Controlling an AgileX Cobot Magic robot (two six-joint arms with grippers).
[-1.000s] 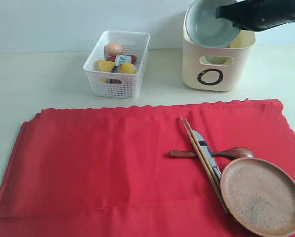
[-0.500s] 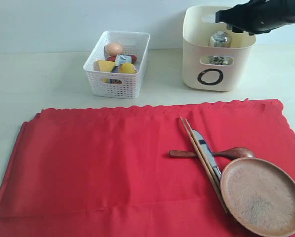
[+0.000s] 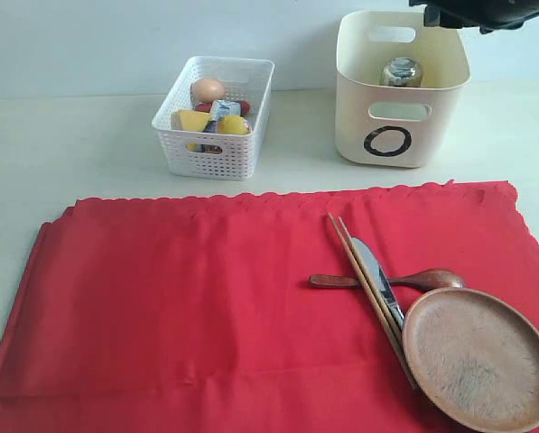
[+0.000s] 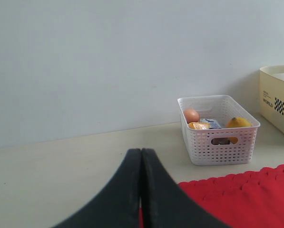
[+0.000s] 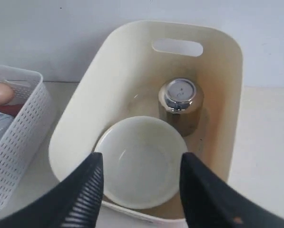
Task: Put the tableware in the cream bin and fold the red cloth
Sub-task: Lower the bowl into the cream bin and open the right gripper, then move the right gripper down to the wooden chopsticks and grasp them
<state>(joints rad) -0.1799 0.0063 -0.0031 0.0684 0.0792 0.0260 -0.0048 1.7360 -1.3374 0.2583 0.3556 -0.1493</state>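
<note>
Bowl (image 5: 141,162), pale grey-green, mouth up on the floor of the cream bin (image 3: 352,113), just beside the shiny steel cup (image 5: 180,102) standing there. Above the bin, right gripper (image 5: 142,157), fingers spread apart, gripping nothing, clear of the bowl. In front of the bin, red cloth (image 3: 206,307) spread flat over the table (image 3: 70,153), scalloped edge toward the bin. On its right part: round brown plate (image 3: 479,358) at the near corner; wooden chopsticks (image 3: 368,293) side by side, near ends against the plate's rim; metal knife (image 3: 368,260) just beside them; dark wooden spoon (image 3: 432,278) crossing under both. White perforated basket (image 3: 213,153) with food to the left of the bin, apart from it. Left gripper (image 4: 141,161) well above table height, fingers pressed together, empty
</note>
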